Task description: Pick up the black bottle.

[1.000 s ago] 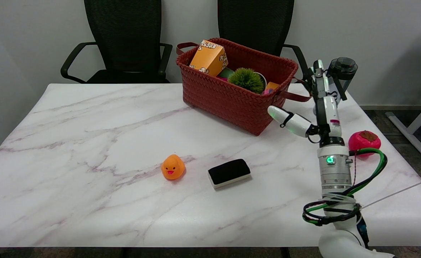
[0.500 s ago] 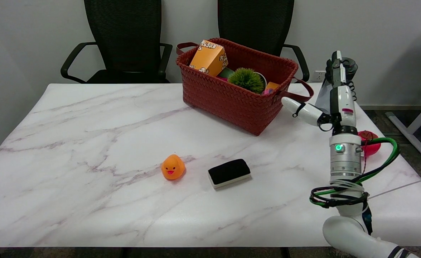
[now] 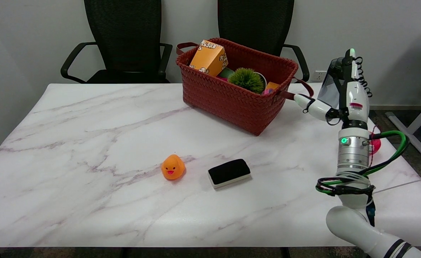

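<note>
Shifted rightward, the robot hand [image 3: 344,95], seemingly holding nothing, fingers spread, stands before the black bottle [image 3: 329,89] over the marble table [image 3: 88,143].

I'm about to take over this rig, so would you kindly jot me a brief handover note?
Right hand: edge-on beside the black bottle, thumb spread; it holds nothing.
Bottle: at the table's far right, just right of the red basket, mostly hidden behind the hand.
Done: the reach.
Left: grasp the bottle, then lift it.

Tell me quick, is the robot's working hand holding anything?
Right hand: its fingers are spread near the black bottle, and it holds nothing.
</note>
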`<state>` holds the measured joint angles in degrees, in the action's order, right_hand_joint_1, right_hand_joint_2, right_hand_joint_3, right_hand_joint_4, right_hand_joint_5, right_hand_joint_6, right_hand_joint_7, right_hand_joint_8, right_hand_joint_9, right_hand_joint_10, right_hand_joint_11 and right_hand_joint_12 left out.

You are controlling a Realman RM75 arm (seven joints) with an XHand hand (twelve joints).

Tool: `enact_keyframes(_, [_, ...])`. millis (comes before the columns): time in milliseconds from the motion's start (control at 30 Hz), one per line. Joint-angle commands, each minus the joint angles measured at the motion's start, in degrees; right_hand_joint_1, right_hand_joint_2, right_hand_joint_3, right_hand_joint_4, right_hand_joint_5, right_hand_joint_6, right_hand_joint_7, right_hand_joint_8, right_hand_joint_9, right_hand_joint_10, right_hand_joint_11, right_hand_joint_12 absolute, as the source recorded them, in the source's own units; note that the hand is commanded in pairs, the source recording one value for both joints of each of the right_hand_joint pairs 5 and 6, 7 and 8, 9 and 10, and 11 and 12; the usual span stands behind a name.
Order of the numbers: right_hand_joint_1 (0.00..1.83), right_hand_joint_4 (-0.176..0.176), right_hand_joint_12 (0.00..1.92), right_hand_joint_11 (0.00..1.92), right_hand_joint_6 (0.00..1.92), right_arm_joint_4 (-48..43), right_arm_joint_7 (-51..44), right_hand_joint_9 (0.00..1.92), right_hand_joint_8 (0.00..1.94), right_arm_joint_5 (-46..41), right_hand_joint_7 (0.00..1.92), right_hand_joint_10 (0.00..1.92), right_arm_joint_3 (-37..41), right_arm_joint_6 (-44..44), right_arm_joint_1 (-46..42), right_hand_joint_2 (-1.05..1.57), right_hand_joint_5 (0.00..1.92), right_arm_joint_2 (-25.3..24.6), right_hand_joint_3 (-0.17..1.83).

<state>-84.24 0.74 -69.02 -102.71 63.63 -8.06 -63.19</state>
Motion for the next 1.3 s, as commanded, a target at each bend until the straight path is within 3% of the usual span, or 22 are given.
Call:
enact_keyframes(33, [1.07, 0.0, 0.25, 0.25, 0.0, 0.96, -13.77, 0.18, 0.15, -9.45, 0.15, 0.18, 2.03, -1.93, 2.86, 0.66, 0.0, 0.76, 0.02])
enact_keyframes(433, [0.98, 0.0, 0.23, 0.23, 0.0, 8.58, -13.93, 0.15, 0.12, -19.82, 0.12, 0.15, 0.92, -1.82, 10.39, 0.67, 0.0, 2.75, 0.02])
enact_keyframes(667, [0.96, 0.0, 0.25, 0.25, 0.0, 12.92, -6.51, 0.15, 0.12, -20.86, 0.12, 0.15, 0.92, -1.66, 13.69, 0.71, 0.0, 3.23, -0.09])
enact_keyframes(1000, [0.92, 0.0, 0.25, 0.25, 0.0, 13.54, -5.85, 0.16, 0.11, -27.45, 0.11, 0.16, 1.49, -1.66, 14.73, 0.73, 0.0, 3.47, -0.12])
enact_keyframes(1300, [0.86, 0.0, 0.24, 0.24, 0.0, 15.57, 5.64, 0.15, 0.1, -31.48, 0.1, 0.15, 1.62, -2.63, 15.15, 0.73, 0.0, 3.47, -0.17])
